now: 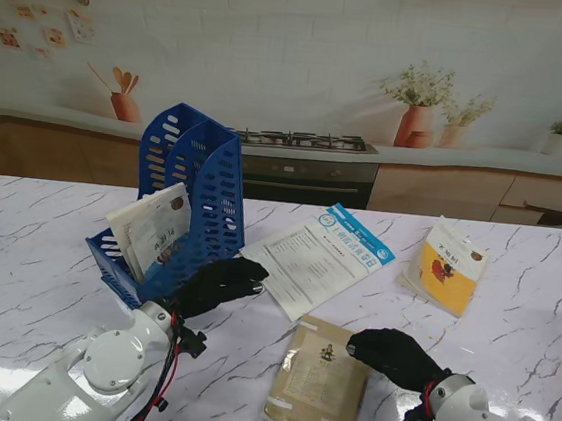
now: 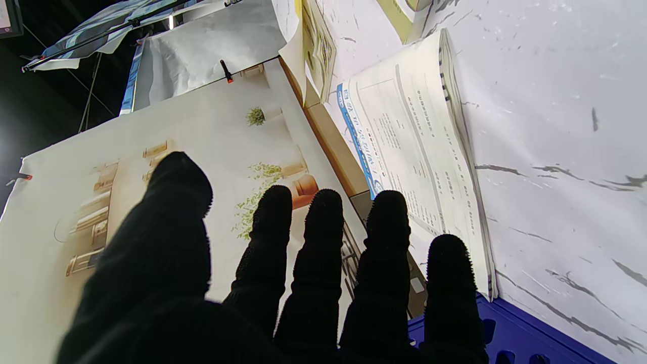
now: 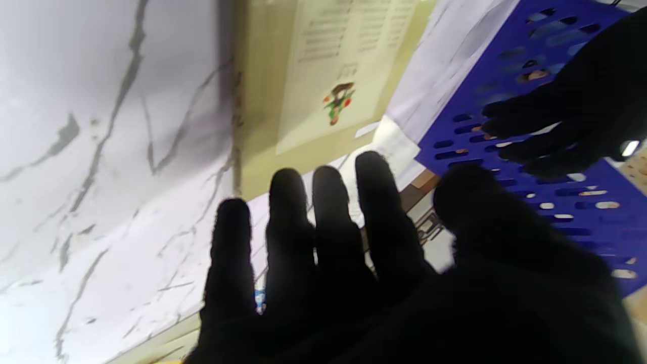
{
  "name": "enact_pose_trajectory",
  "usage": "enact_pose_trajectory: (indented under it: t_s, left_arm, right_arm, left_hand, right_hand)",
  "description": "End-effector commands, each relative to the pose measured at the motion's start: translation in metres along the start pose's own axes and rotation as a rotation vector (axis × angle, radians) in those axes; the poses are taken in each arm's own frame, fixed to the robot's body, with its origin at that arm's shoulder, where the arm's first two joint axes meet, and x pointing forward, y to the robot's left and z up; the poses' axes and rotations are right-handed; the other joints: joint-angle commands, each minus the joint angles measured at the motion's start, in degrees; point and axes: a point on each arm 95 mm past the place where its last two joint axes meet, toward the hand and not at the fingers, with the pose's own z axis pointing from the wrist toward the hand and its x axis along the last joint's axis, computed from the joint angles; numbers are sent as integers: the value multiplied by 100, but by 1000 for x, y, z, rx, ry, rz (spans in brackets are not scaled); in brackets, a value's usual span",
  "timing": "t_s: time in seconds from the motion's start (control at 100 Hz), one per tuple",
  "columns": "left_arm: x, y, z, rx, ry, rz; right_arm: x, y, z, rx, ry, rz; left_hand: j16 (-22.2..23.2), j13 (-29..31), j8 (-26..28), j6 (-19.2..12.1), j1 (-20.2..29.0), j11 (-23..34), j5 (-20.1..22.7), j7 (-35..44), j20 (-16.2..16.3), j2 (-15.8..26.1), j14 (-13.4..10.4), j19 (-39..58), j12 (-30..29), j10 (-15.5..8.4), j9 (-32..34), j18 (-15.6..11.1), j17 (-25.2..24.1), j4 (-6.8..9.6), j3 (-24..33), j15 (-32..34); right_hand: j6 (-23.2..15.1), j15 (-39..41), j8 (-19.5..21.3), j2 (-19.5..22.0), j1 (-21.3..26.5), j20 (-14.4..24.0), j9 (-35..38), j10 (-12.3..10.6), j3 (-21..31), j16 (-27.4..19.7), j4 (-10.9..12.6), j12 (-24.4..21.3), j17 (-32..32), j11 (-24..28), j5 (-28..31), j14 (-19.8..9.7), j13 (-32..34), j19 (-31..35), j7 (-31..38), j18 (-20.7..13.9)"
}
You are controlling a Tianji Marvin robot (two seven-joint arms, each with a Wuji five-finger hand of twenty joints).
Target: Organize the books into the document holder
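Blue holder [image 1: 198, 187] stands far left on the marble surface [image 1: 33, 275], one book [image 1: 153, 229] inside. Left hand [image 1: 218, 284] beside its right wall, fingers apart, empty. White booklet [image 1: 316, 257] just beyond. Right hand [image 1: 396, 356], fingers apart, at tan book's [image 1: 321, 383] right edge. Yellow book [image 1: 446, 266] far right.

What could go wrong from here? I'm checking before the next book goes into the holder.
1. The blue document holder stands tilted with a book leaning out; the left hand, right beside its wall, might tip it.
2. The tan book lies flat, so the open right hand at its edge may slide it rather than lift it.
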Motion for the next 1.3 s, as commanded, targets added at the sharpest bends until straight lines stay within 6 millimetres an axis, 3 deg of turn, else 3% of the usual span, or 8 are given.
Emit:
enact_pose_trajectory:
  t_s: [0.0, 0.32, 0.56, 0.7, 1.09, 1.13, 1.2, 1.29]
  left_arm:
    - [2, 6, 3, -10, 22, -14]
    - [-1, 9, 0, -3, -4, -37]
    - [-6, 15, -2, -10, -30, -63]
    - [-7, 17, -3, -10, -38, -70]
    - [-10, 22, -6, -28, -56, -86]
    - [-11, 22, -5, -30, -58, -86]
    - [-12, 22, -5, -29, -63, -85]
    - [-13, 21, -3, -23, -76, -84]
  right_arm:
    - [-1, 6, 12, -8, 7, -17]
    - [-3, 9, 42, 42, -13, -35]
    - [-5, 4, 50, 105, -12, -28]
    - [-4, 2, 56, 153, 6, -28]
    - [12, -11, 74, 191, 121, -25]
    - [14, -11, 74, 178, 126, -21]
    - [16, -10, 72, 138, 131, -14]
    - [18, -7, 65, 74, 111, -15]
  left_hand:
    - [54, 37, 34, 5, 68, 111, 44, 53, 46, 183, 28, 285, 39, -2, 74, -123, -38, 146, -149, 118]
    - [61, 63, 52, 15, 112, 118, 75, 104, 57, 234, 32, 366, 38, 52, 92, -121, 16, 157, -179, 146]
    - [67, 75, 61, 50, 155, 93, 145, 148, 72, 249, 64, 486, -11, 109, 117, -100, 48, 165, -182, 189]
    - [74, 88, 66, 60, 169, 118, 160, 172, 71, 264, 76, 543, -12, 107, 125, -105, 54, 167, -186, 226]
    - [71, 74, 63, 56, 199, 132, 151, 188, 51, 291, 81, 607, -18, 103, 113, -98, 56, 171, -204, 251]
    - [67, 57, 60, 69, 213, 132, 136, 181, 48, 279, 81, 612, -18, 116, 111, -101, 59, 173, -202, 244]
    - [58, 51, 51, 72, 249, 140, 100, 163, 43, 238, 77, 632, -12, 115, 85, -126, 100, 179, -187, 235]
    - [30, 32, 16, 155, 242, 195, 34, 131, 35, -19, 101, 738, 28, 171, 24, -218, 314, 177, 136, 253]
  right_hand:
    - [-23, -141, 172, -92, -77, -2, -142, -3, -104, -9, 205, 5, -117, -12, -75, -104, -181, -22, -128, 503]
    - [154, -121, 219, -239, -198, 24, -453, 239, 135, -153, 212, -194, -112, -51, -218, 41, -458, 34, -306, 479]
    - [93, -91, 280, -276, -17, 3, -377, 215, 483, -167, 231, -222, -126, -3, -160, 49, -390, -17, -276, 377]
    - [56, -81, 322, -341, 86, -38, -355, 173, 784, -175, 101, -210, -188, 58, -178, -11, -369, -116, -222, 53]
    - [-48, -153, 130, -354, 245, -146, -508, -39, 824, -232, -70, -214, -370, 49, -369, -277, -544, -357, -60, -334]
    - [-54, -148, 125, -334, 188, -158, -515, -54, 761, -233, 8, -203, -373, 77, -365, -285, -554, -371, -57, -257]
    - [-97, -83, 203, -366, -40, -154, -463, -112, 625, -205, 197, -169, -311, 128, -319, -287, -510, -311, -102, 316]
    - [-123, 100, 299, -524, -186, -42, -298, -97, 529, -44, 203, -35, -129, 211, -332, -56, -292, -56, -136, 786]
